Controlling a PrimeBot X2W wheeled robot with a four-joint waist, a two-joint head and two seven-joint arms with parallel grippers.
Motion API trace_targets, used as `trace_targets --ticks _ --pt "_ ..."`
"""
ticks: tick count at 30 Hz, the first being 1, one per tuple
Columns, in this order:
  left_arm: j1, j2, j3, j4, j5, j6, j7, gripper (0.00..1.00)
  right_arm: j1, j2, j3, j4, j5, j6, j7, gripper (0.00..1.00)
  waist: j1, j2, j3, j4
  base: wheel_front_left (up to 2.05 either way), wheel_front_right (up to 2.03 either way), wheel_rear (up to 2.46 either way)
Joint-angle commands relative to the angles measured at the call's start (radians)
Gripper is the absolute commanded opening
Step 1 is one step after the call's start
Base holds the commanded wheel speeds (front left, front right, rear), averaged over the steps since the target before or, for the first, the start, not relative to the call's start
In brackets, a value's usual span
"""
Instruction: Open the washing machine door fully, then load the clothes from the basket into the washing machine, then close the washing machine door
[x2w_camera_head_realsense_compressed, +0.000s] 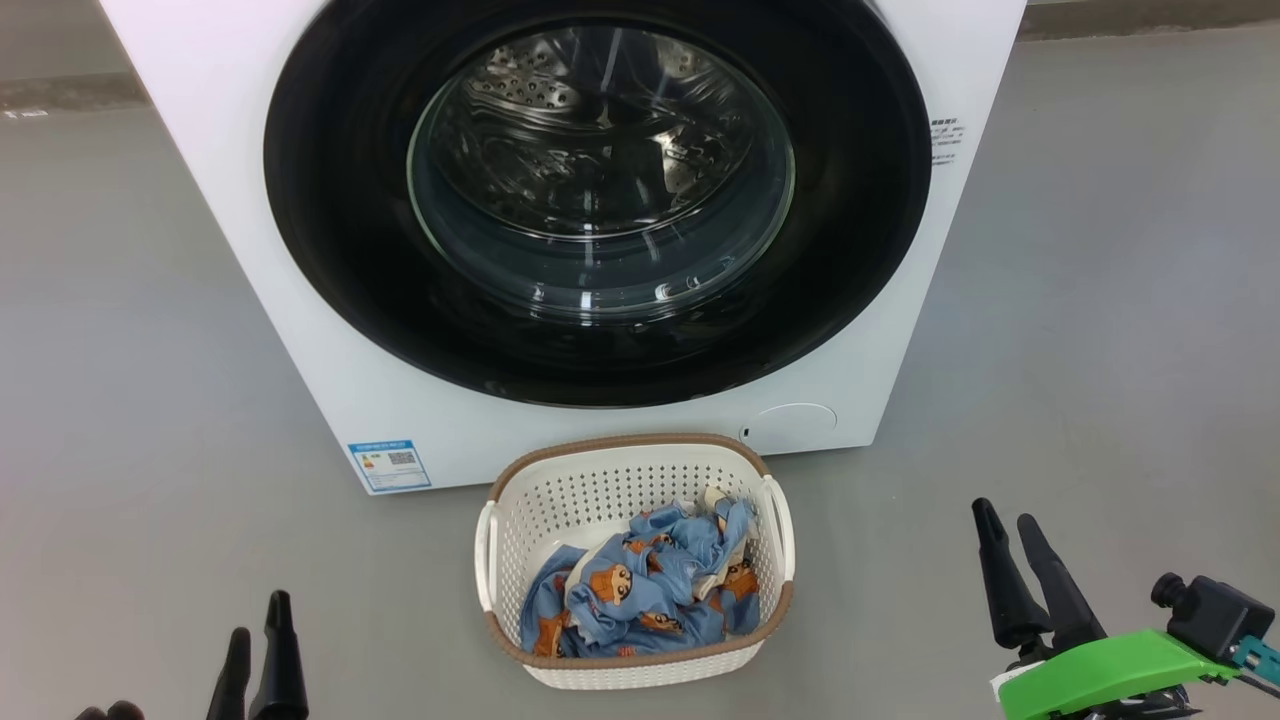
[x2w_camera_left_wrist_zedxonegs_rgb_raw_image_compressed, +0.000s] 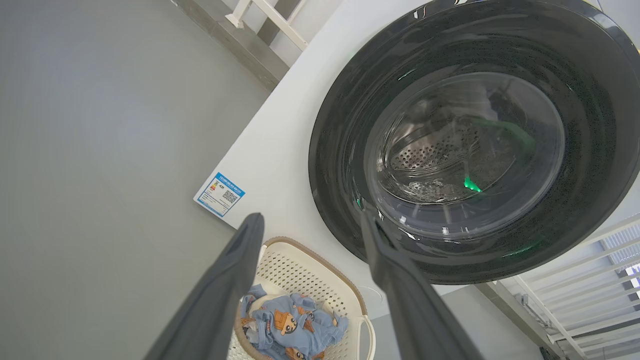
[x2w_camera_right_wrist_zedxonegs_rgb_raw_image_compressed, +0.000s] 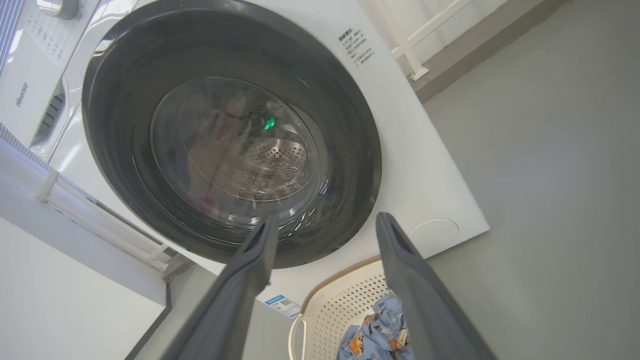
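Observation:
The white washing machine (x2w_camera_head_realsense_compressed: 230, 180) stands ahead on the floor. Its round black door (x2w_camera_head_realsense_compressed: 330, 220) with the clear glass window lies flat against the front, and the steel drum shows through the glass. The cream basket (x2w_camera_head_realsense_compressed: 520, 520) sits on the floor just before the machine, holding the blue bear-print clothes (x2w_camera_head_realsense_compressed: 640, 590). My left gripper (x2w_camera_head_realsense_compressed: 258, 612) is open at the lower left, well clear of the basket. My right gripper (x2w_camera_head_realsense_compressed: 1003, 516) is open at the lower right, nothing between its fingers. Both wrist views show the door (x2w_camera_left_wrist_zedxonegs_rgb_raw_image_compressed: 350, 150) (x2w_camera_right_wrist_zedxonegs_rgb_raw_image_compressed: 115, 125) and the basket (x2w_camera_left_wrist_zedxonegs_rgb_raw_image_compressed: 300, 265) (x2w_camera_right_wrist_zedxonegs_rgb_raw_image_compressed: 340, 300).
Grey floor (x2w_camera_head_realsense_compressed: 120, 400) spreads to both sides of the machine. A blue label sticker (x2w_camera_head_realsense_compressed: 390, 465) and a round cap (x2w_camera_head_realsense_compressed: 795, 425) sit low on its front. White railing (x2w_camera_left_wrist_zedxonegs_rgb_raw_image_compressed: 270, 15) and a grey ledge run behind the machine.

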Motion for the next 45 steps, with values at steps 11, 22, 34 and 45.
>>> trace_targets --ticks 11,22,34,45 --pt "-0.036 0.042 0.023 -0.023 0.263 -0.008 -0.043 1.0 -0.05 -0.053 0.075 -0.027 -0.214 -0.001 -0.045 1.0 -0.0001 0.0 0.004 0.001 0.0 0.0 0.0" --pt "-0.027 0.046 0.047 -0.026 0.486 -0.009 -0.076 1.0 -0.06 -0.076 0.099 -0.009 -0.373 -0.001 -0.077 1.0 -0.0001 0.0 0.008 0.002 0.0 0.0 0.0" --pt "-0.022 0.055 0.061 -0.019 0.656 -0.011 -0.111 1.0 -0.061 -0.087 0.084 0.007 -0.521 -0.001 -0.112 1.0 -0.0001 0.0 0.014 0.009 0.0 0.0 0.0" --pt "-0.022 0.058 0.084 -0.029 0.792 -0.012 -0.143 1.0 -0.057 -0.082 0.075 0.016 -0.649 -0.001 -0.144 1.0 -0.0001 0.0 0.018 0.01 0.0 0.0 0.0"
